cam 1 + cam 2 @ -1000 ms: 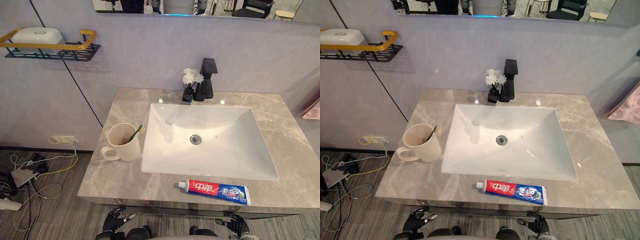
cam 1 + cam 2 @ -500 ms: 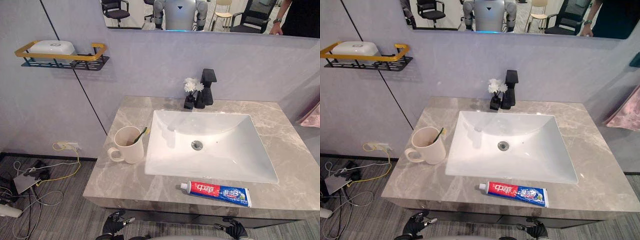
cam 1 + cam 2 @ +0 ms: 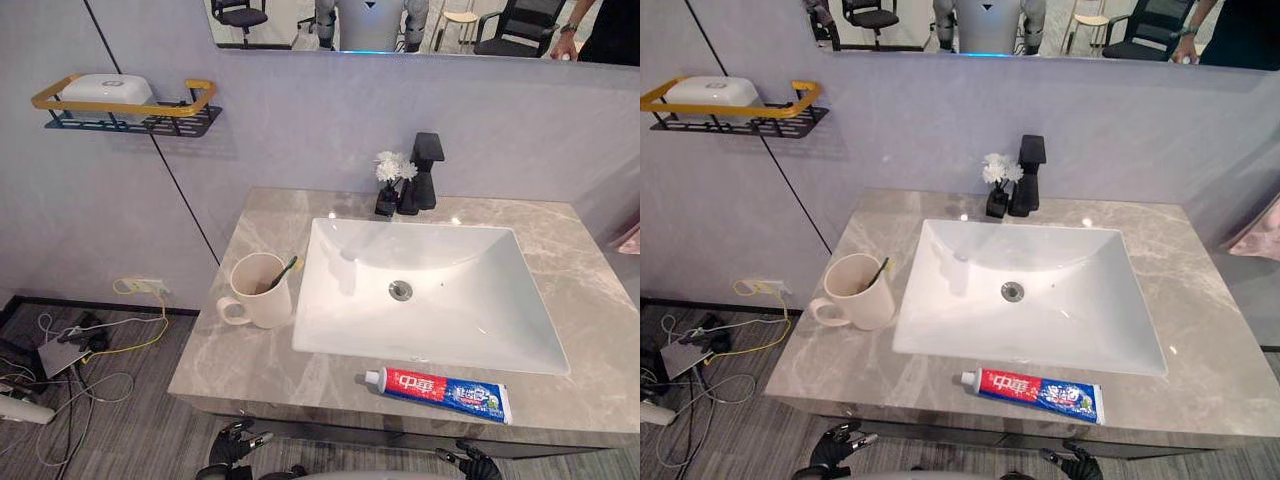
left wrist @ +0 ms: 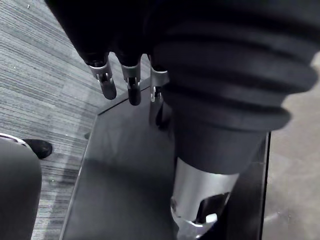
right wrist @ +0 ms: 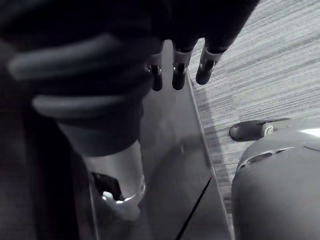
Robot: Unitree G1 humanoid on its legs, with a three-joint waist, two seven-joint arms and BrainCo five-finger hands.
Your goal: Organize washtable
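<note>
Washstand seen from above. A grey marble bench (image 3: 250, 350) stands against a pale wall and carries a white rectangular sink (image 3: 470, 325) with a metal drain (image 3: 401, 291) near its middle. At the far rim of the sink stands a black faucet (image 3: 424, 170); just beside it, on the robot's left, is a small black vase (image 3: 385, 203) of white flowers.

On the bench left of the sink a cream mug (image 3: 262, 295) stands upright, its handle turned away from the sink. A toothbrush (image 3: 284, 270) leans inside it, the upper end resting on the rim nearest the sink.

A red, white and blue toothpaste tube (image 3: 437, 393) lies flat on the front strip of the bench, along the near rim of the sink, with its white cap towards the left.

On the wall, up and to the left, a black wire shelf (image 3: 196, 118) with a yellow rail holds a white soap box (image 3: 105, 88). The lower edge of a mirror (image 3: 400, 25) runs above the faucet. A pink cloth (image 3: 1255, 235) hangs at the right edge.

The left robot hand (image 3: 232, 447) and the right robot hand (image 3: 470, 463) hang below the front edge of the bench, well apart from everything on it. In the wrist views the fingers of the left (image 4: 107, 84) and of the right (image 5: 178, 75) hang straight and loose, side by side, grasping nothing.
</note>
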